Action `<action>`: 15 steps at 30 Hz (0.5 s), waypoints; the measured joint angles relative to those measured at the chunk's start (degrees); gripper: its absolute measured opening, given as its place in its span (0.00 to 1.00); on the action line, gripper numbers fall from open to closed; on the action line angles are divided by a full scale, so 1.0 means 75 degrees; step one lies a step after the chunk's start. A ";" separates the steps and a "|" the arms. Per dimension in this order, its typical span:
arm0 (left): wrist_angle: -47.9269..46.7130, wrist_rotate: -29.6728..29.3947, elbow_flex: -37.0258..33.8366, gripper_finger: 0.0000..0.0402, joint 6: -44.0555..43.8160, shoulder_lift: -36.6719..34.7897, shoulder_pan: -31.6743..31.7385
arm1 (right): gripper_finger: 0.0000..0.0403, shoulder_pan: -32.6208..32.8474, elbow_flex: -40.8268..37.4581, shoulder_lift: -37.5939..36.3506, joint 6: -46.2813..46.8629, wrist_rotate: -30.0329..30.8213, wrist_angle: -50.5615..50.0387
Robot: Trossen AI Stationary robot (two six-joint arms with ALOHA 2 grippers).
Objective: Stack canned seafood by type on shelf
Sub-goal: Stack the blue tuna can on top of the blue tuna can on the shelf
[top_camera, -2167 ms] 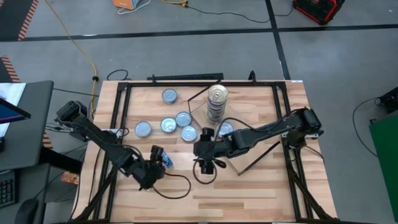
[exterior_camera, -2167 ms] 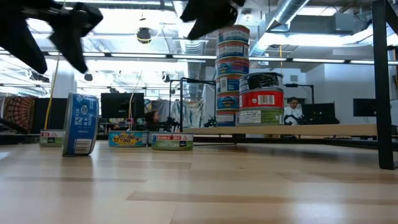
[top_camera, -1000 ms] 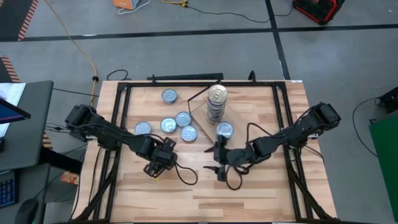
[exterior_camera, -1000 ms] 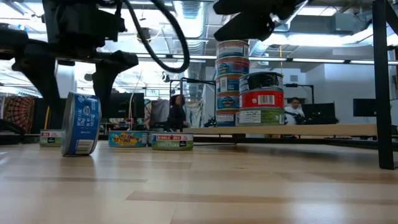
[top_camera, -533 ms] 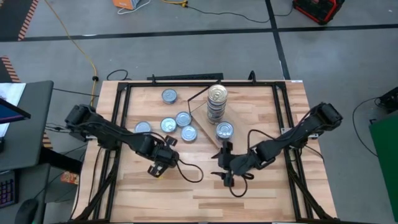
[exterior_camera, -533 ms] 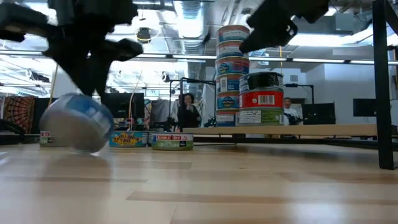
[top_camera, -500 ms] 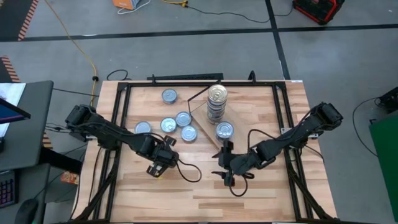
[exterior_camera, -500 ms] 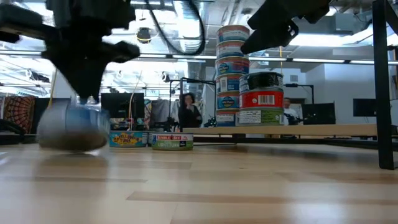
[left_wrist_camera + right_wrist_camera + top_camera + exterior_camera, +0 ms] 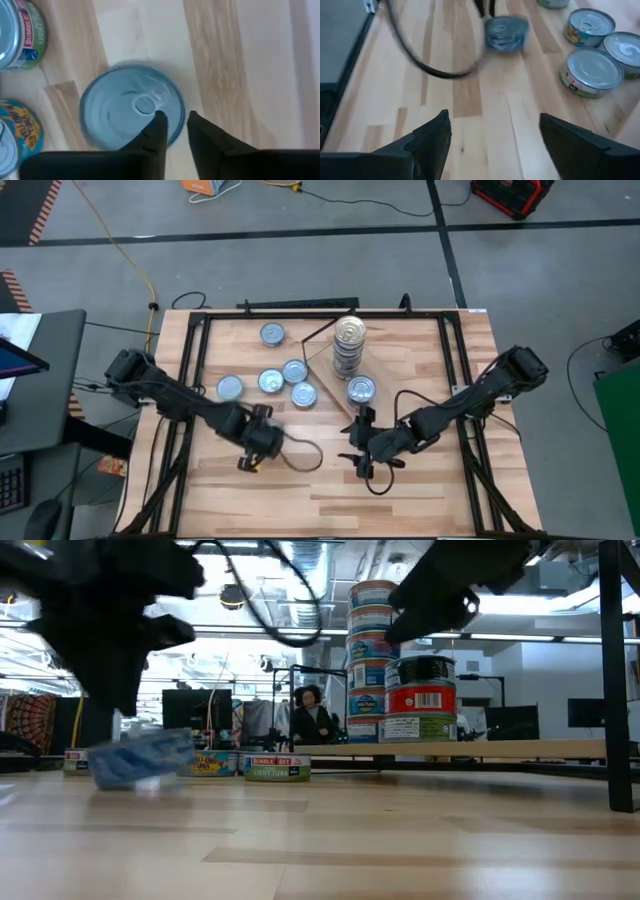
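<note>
The left gripper (image 9: 172,125) hung low over the front-left part of the table (image 9: 420,480), its fingers (image 9: 156,131) drawn close together with only a narrow gap, their tips over the rim of a blue-labelled tin (image 9: 131,112) tilted and moving, one side raised off the table; whether they pinched the rim or merely touched it could not be told. In the low view that tin (image 9: 140,758) showed blurred on the tabletop under the arm. Beyond it, a loose group of tins (image 9: 282,378) sat on the table left of the shelf (image 9: 318,362). On the shelf stood a tall stack of tins (image 9: 349,345) and, just in front, a shorter stack (image 9: 361,390). The right gripper (image 9: 492,132) waited near the table's middle front, its fingers spread wide and empty, facing the blue tin.
</note>
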 joint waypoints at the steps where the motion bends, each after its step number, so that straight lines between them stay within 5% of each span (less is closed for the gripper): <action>1: 0.0246 -0.0252 -0.0189 0.19 -0.0078 0.0000 -0.0126 | 0.81 -0.0005 -0.0006 0.0068 -0.0084 0.0012 0.0133; 7: 0.0647 -0.0610 -0.0857 0.33 -0.0163 0.0003 -0.0309 | 0.81 -0.0019 0.0011 0.0081 -0.0349 0.0009 0.0461; 15: 0.0497 -0.0585 -0.0793 0.32 -0.0135 -0.0004 -0.0309 | 0.81 -0.0072 0.0008 0.0053 -0.0424 0.0006 0.0696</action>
